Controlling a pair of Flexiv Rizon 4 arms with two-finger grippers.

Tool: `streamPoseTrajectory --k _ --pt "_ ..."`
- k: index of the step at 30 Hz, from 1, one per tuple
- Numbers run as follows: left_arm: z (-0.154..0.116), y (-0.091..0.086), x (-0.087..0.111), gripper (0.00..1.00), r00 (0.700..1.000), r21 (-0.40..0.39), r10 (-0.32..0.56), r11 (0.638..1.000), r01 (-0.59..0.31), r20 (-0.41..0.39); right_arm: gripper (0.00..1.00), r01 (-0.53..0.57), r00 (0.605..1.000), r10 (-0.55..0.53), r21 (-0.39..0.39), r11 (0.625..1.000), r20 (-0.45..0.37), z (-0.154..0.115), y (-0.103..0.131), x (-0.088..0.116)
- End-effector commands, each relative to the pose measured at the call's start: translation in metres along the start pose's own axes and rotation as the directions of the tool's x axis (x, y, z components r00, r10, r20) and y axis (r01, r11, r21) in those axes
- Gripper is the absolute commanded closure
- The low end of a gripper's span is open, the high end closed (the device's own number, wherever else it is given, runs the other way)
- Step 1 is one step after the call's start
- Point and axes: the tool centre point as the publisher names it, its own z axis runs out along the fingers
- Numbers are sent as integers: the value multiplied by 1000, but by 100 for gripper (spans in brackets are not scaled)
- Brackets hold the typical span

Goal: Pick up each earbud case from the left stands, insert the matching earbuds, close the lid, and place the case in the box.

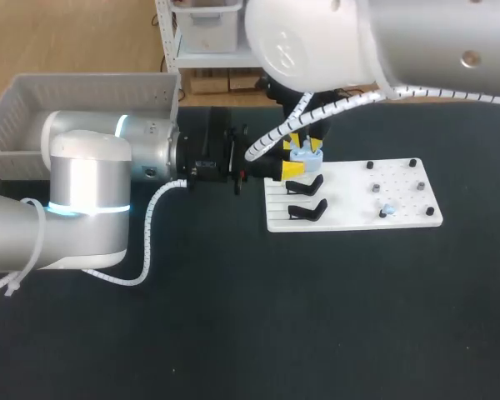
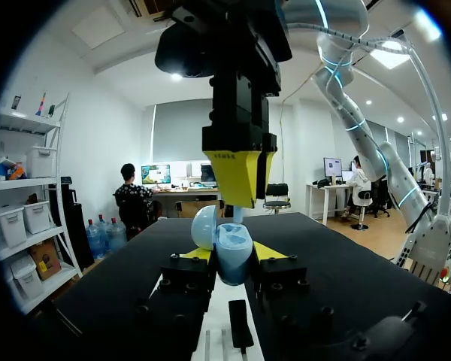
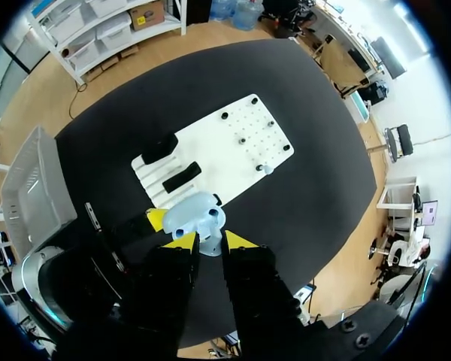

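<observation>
A light-blue earbud case [image 1: 307, 155] with its lid open is held above the white board's [image 1: 350, 218] near-left corner. My left gripper [image 1: 297, 158] comes in level from the left and is shut on the case [image 2: 230, 256], one yellow tip on each side. My right gripper [image 2: 236, 197] hangs straight over the open case, shut on a small pale earbud [image 3: 208, 244] whose stem points down into the case [image 3: 198, 218]. Another earbud [image 1: 387, 208] sits on a peg at the board's right part. Two black stands [image 1: 305, 185] on the board's left part are bare.
A grey basket [image 1: 83, 83] stands at the table's back left, behind my left arm. Several black pegs [image 1: 372, 188] stick up from the board's right part. Dark table surface lies open in front of the board.
</observation>
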Motion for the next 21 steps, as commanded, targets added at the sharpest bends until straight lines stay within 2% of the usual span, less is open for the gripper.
streamPoseTrajectory --k 1,21 --pt "0 1 1 100 1000 3 0 1000 0 0 100 -4 1000 4 -1 1000 -2 3 -1 -3" --pt "0 1 1 100 1000 3 0 1000 0 0 100 -19 1000 19 -1 1000 -7 11 2 -8"
